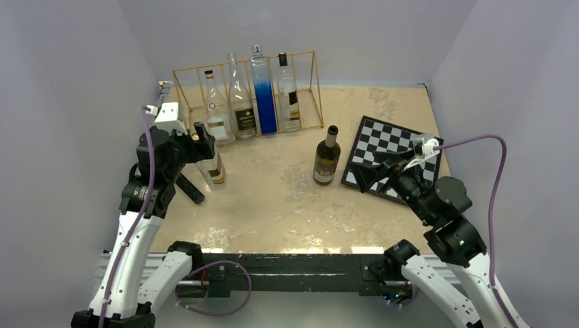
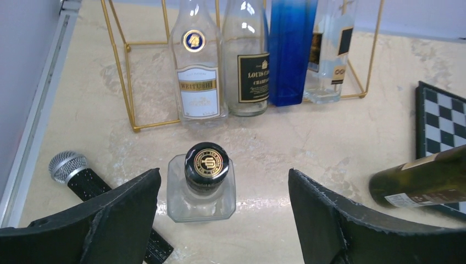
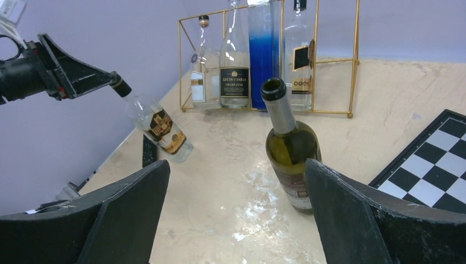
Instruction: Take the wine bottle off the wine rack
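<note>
Left gripper (image 2: 224, 181) jaws stand wide either side of a clear bottle (image 1: 214, 169), upright on the tabletop (image 1: 273, 205) before the wine rack (image 3: 354, 55). Right gripper (image 3: 236, 168) jaws are wide, empty.

The wine rack (image 1: 318, 89) stands along the back of the desk (image 1: 273, 198), left of centre, with four bottles (image 1: 265, 96) side by side in its middle slots. Before the rack's left end, apart from it, a fifth bottle (image 1: 214, 169) sits on the desk under the left pincer (image 2: 225, 173), whose fingers stand either side of its top without touching. A microphone (image 2: 68, 166) lies on the desk just left of that bottle. A sixth bottle (image 1: 327, 158) stands mid-desk, before the rack's right end. A chessboard (image 1: 382, 140) lies just right of it, with the right pincer (image 3: 236, 168) over the board's near edge
</note>
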